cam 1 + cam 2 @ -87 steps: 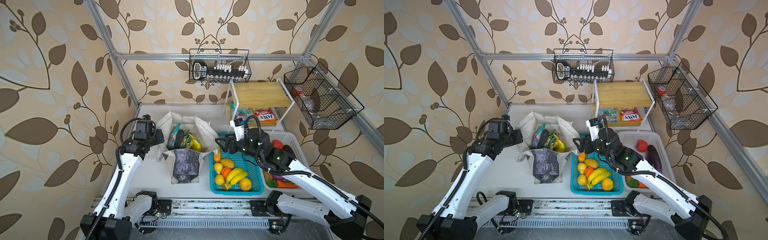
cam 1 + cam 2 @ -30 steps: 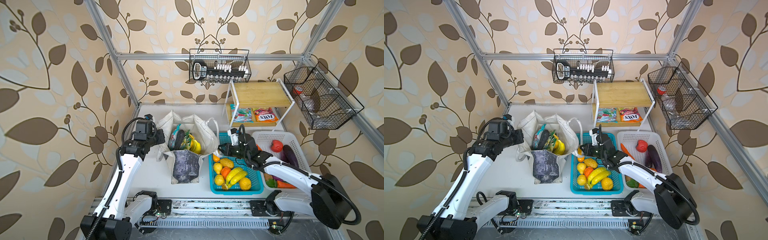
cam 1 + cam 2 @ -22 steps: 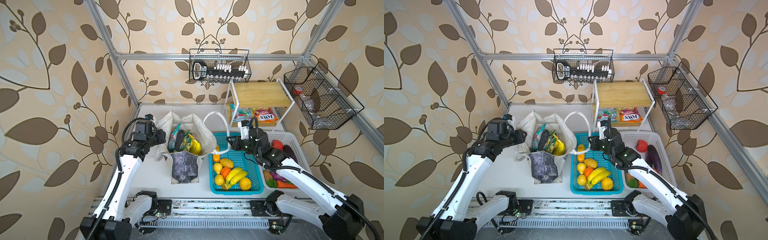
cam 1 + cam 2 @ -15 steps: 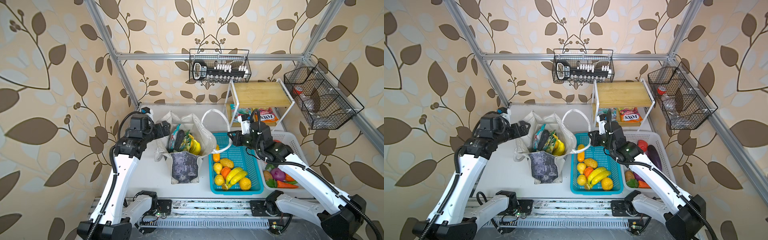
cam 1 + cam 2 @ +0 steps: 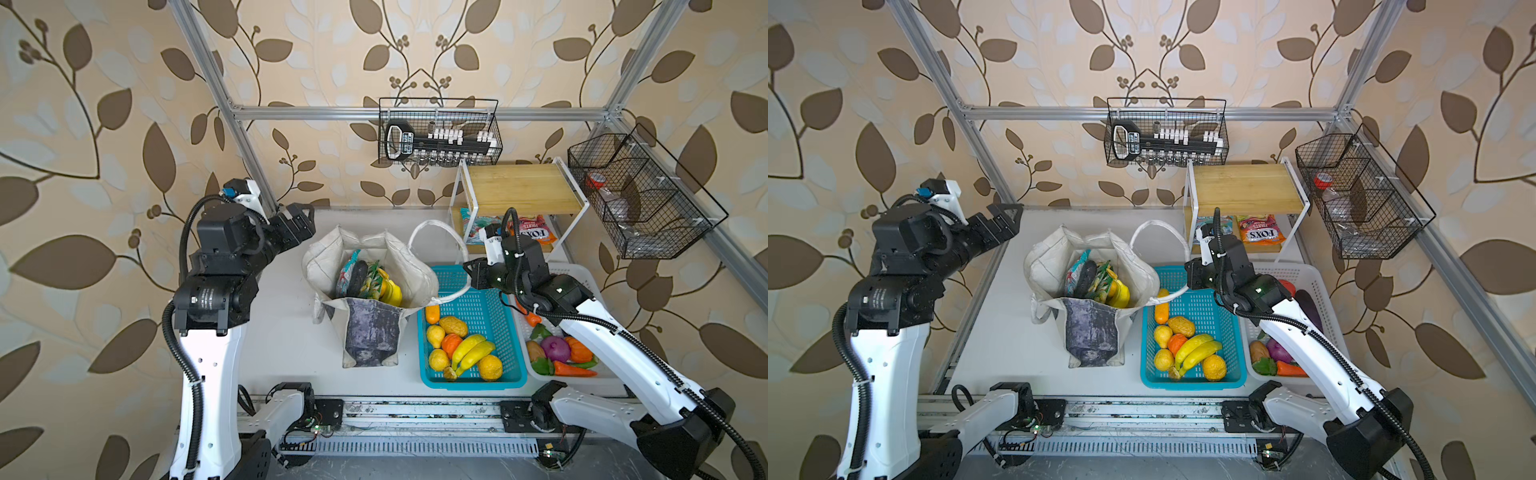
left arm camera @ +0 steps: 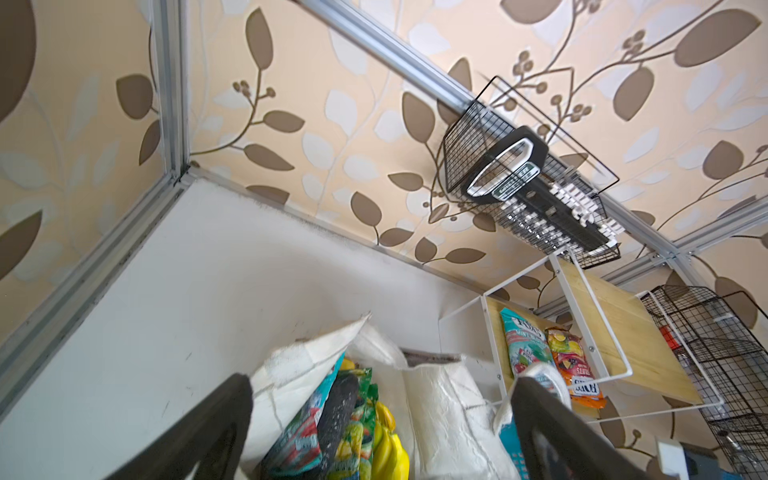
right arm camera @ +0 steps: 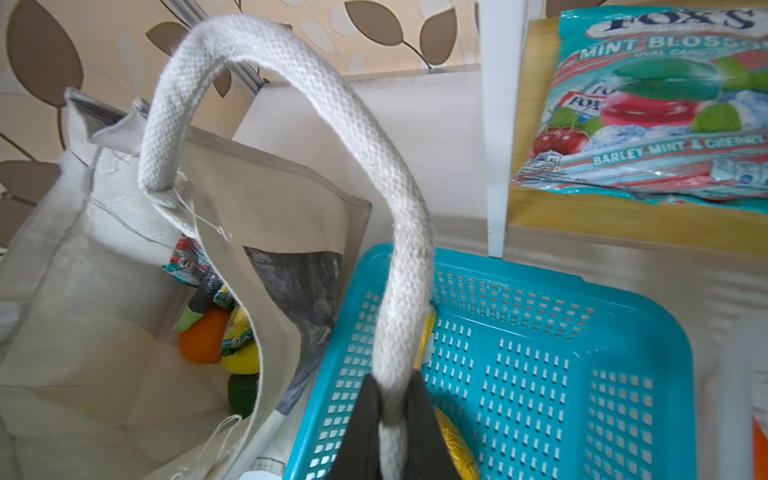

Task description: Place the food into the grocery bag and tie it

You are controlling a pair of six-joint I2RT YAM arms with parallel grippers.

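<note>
The grocery bag (image 5: pixel 370 332) (image 5: pixel 1092 328) stands open mid-table in both top views, off-white with a dark marbled panel. Inside it are snack packets (image 5: pixel 353 276) and a yellow banana bunch (image 5: pixel 390 291) (image 6: pixel 388 449). More food, bananas (image 5: pixel 469 349) and round yellow and orange pieces, lies in the turquoise basket (image 5: pixel 515 376). My right gripper (image 5: pixel 469 274) (image 7: pixel 390 399) is shut on the bag's white strap handle (image 5: pixel 436 226) (image 7: pixel 291 83), holding it in an arch over the basket's back corner. My left gripper (image 5: pixel 305 220) (image 6: pixel 380 386) hangs open, raised behind the bag's left side, touching nothing.
A white basket (image 5: pixel 582 270) of toy vegetables sits right of the turquoise one. Behind stands a white rack with a wooden top (image 5: pixel 523 187) and snack packets (image 5: pixel 532 232) under it. Black wire baskets (image 5: pixel 440 133) (image 5: pixel 640 195) hang on the back and right walls.
My left gripper has opened, let go of the bag's left rim and risen back. My right gripper has lifted the strap handle up and to the right.
</note>
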